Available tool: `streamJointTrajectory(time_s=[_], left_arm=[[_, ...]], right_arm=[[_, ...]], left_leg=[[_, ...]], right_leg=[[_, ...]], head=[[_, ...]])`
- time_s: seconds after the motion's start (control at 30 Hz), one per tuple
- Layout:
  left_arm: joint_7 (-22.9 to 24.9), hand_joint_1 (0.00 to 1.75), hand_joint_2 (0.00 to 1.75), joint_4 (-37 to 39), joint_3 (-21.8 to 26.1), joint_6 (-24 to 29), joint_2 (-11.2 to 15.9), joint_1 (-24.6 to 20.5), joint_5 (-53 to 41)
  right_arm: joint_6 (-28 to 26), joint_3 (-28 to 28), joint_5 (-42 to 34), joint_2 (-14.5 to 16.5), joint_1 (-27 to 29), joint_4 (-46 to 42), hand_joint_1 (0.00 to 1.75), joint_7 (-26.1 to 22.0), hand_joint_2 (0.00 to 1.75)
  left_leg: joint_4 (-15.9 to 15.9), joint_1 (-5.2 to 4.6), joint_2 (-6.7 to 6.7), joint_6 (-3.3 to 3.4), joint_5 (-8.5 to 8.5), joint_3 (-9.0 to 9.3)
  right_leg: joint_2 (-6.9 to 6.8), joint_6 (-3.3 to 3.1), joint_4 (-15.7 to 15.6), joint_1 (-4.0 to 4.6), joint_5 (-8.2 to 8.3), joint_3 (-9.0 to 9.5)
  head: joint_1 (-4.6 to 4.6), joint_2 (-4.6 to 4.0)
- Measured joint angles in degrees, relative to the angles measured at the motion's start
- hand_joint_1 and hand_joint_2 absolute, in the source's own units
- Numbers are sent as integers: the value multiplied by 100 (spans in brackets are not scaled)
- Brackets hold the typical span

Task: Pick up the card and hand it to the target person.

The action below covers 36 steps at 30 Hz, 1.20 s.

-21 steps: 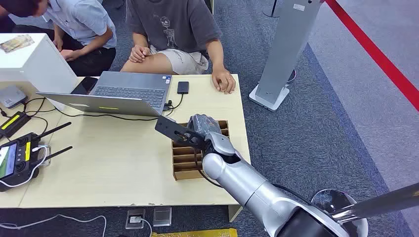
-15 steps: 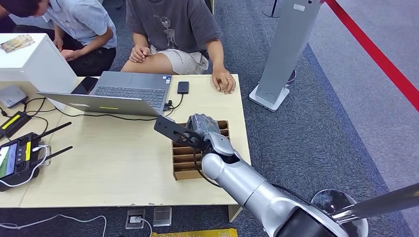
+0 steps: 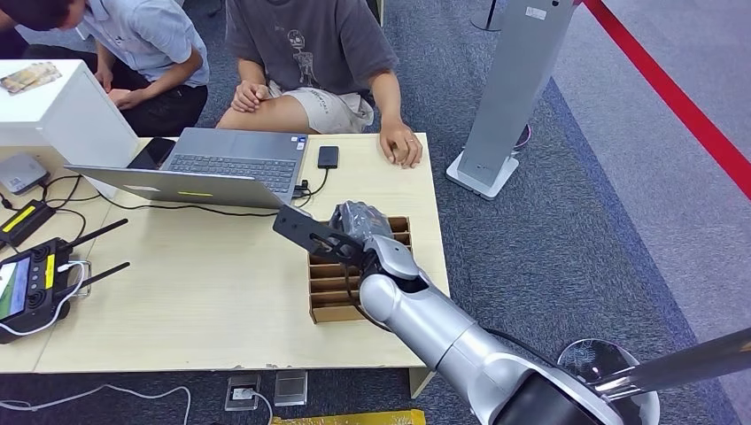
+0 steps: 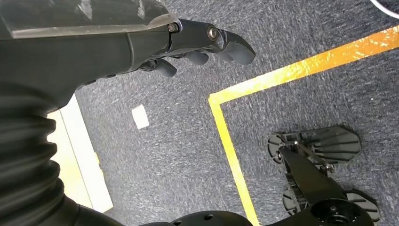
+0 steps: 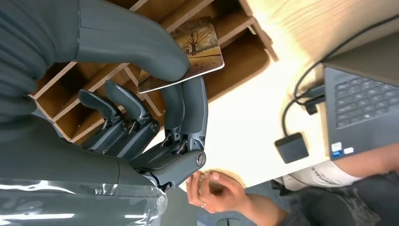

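Light wooden table (image 3: 221,292) with a slotted cardboard organizer (image 3: 329,292): just above it, the card (image 5: 197,49) is pinched by the right hand (image 5: 141,94). So pickup's done; handover to the seated person (image 3: 310,53) is what's left. Left hand (image 4: 197,44) hangs loosely curled, nothing held.

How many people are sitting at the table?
2: one in a grey shirt behind the laptop, hand on the table; one in a light blue shirt at the far left corner, partly cropped.
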Motion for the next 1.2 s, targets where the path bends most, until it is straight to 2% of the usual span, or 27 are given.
streamJointTrajectory(time_s=[0.27, 0.5, 0.6, 0.7, 0.9, 1.07, 1.2], left_arm=[[-17, 0, 175, 0, 0, 0, 0, 21, 73], [-81, 0, 175, 0, 5, 8, 0, 58, 137], [-112, 0, 175, 0, 7, 8, 0, 64, 146], [-158, 0, 175, 0, 5, -4, 0, 62, 130], [-224, 0, 175, 0, 3, -58, 0, 27, 3], [-168, 0, 175, 0, 0, -128, 0, -109, -138], [-121, 0, 175, 0, 0, -161, 0, -197, -184]], right_arm=[[-15, -53, -200, -245, 77, -1018, 173, 143, 175], [-54, -345, -248, -794, 284, -2965, 173, 152, 175], [-52, -431, -123, -965, 338, -3544, 173, 34, 175], [-29, -451, 104, -1061, 345, -3843, 173, -303, 175], [-221, -416, 525, -1077, 280, -3451, 173, -1249, 175], [-641, -403, 559, -880, -155, -2146, 173, -2312, 175], [-603, -413, 386, -671, -608, -1062, 173, -2939, 175]], left_leg=[[0, 0, 1, 0, 0, 1], [1, 0, 2, 0, 0, 0], [0, 0, 3, 0, -1, 0], [0, 0, 4, 0, -1, 0], [0, 0, 1, 0, 0, -3], [0, 0, -3, 0, 3, -5], [0, 0, -6, 0, 4, -6]], right_leg=[[0, 0, -1, 0, 0, -3], [2, 0, -2, 0, 0, -5], [3, 0, -2, 0, 0, -5], [3, 0, -2, 0, 0, -4], [1, 0, 1, 0, 0, 0], [-4, -1, 4, 0, 1, 2], [-6, -1, 5, 0, 1, 1]], head=[[-1, 0], [1, 0], [1, 0], [-2, 0], [-8, 0], [0, 0], [2, 0]])
